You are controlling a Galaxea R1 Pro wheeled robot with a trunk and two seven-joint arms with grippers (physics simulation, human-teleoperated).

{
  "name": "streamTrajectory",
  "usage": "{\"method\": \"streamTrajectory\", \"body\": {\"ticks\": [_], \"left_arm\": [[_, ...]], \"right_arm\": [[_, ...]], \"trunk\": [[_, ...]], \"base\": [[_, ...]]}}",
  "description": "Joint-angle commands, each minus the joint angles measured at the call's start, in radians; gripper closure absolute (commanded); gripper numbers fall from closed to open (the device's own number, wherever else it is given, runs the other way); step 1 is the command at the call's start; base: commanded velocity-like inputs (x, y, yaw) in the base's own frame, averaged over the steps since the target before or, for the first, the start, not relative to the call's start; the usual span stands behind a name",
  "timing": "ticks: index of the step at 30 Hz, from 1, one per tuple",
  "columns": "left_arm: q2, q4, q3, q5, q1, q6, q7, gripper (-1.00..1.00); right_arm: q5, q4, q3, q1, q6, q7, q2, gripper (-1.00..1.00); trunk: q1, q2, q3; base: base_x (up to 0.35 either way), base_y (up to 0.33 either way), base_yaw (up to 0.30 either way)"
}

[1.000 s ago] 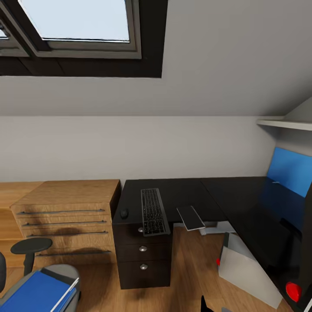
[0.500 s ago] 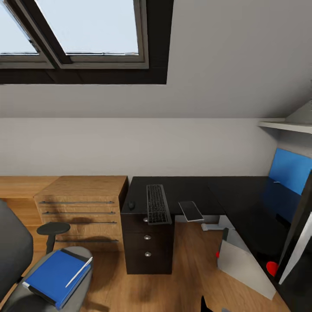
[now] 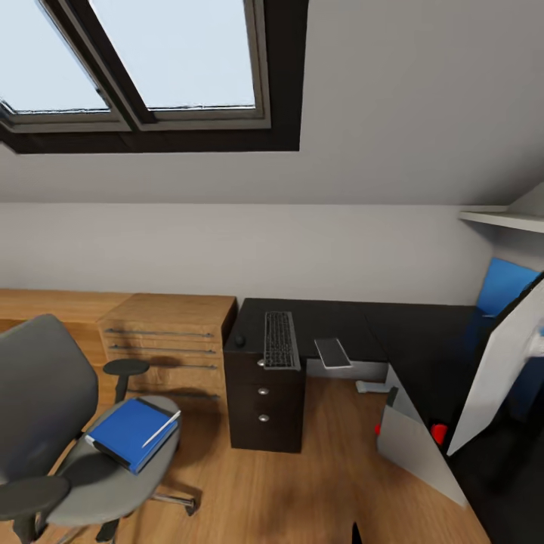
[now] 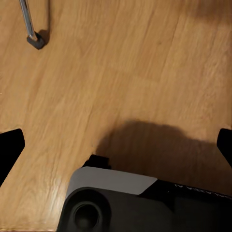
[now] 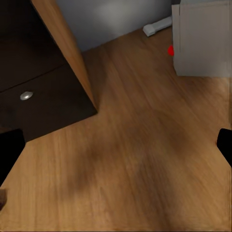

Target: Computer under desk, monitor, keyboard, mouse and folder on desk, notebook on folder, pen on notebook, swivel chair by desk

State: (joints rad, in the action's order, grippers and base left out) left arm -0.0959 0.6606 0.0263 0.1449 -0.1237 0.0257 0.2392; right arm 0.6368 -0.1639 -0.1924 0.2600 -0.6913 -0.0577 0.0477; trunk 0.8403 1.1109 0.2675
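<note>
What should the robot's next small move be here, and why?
Probably roll toward the swivel chair and reach for the pen: it lies on the blue folder on the seat, away from the desk, where the keyboard already lies.

Folder (image 3: 128, 432) on swivel chair (image 3: 45, 408), left of desk (image 3: 363, 332)

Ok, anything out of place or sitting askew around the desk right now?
Yes. The notebook overhangs the desk front edge. The keyboard lies end-on, also poking over. The folder and pen sit on the swivel chair. The monitor looks tilted.
</note>
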Motion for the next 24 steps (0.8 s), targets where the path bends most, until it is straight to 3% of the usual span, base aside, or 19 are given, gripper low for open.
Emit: {"method": "streamTrajectory", "body": {"ticks": [1, 8, 12, 16, 24], "left_arm": [[0.000, 0.003, 0.003, 0.010, -0.001, 0.002, 0.005, -1.00], [0.000, 0.004, 0.003, 0.010, -0.001, -0.003, 0.006, -1.00], [0.002, 0.004, 0.002, 0.011, -0.001, -0.054, 0.006, -1.00], [0.001, 0.004, 0.003, 0.011, -0.001, -0.098, 0.005, -1.00], [0.003, 0.003, 0.002, 0.012, 0.000, -0.107, 0.005, -1.00]], "right_arm": [[0.011, 0.001, -0.004, 0.001, -0.004, -0.006, 0.000, -1.00], [0.011, 0.000, -0.003, 0.001, -0.004, -0.005, 0.000, -1.00], [0.011, 0.000, -0.002, 0.001, -0.004, -0.005, 0.000, -1.00], [0.011, 0.000, -0.002, 0.001, -0.005, -0.005, 0.000, -1.00], [0.011, 0.000, 0.000, 0.001, -0.007, -0.005, -0.002, -1.00]], "trunk": [[-0.004, -0.006, -0.001], [-0.031, -0.055, -0.013], [-0.047, -0.083, -0.020], [-0.062, -0.111, -0.027], [-0.093, -0.167, -0.041]], "base": [[-0.327, -0.189, 0.161], [-0.325, -0.193, 0.147], [-0.238, -0.133, 0.122], [-0.057, -0.032, 0.110], [-0.006, -0.003, 0.103]]}}
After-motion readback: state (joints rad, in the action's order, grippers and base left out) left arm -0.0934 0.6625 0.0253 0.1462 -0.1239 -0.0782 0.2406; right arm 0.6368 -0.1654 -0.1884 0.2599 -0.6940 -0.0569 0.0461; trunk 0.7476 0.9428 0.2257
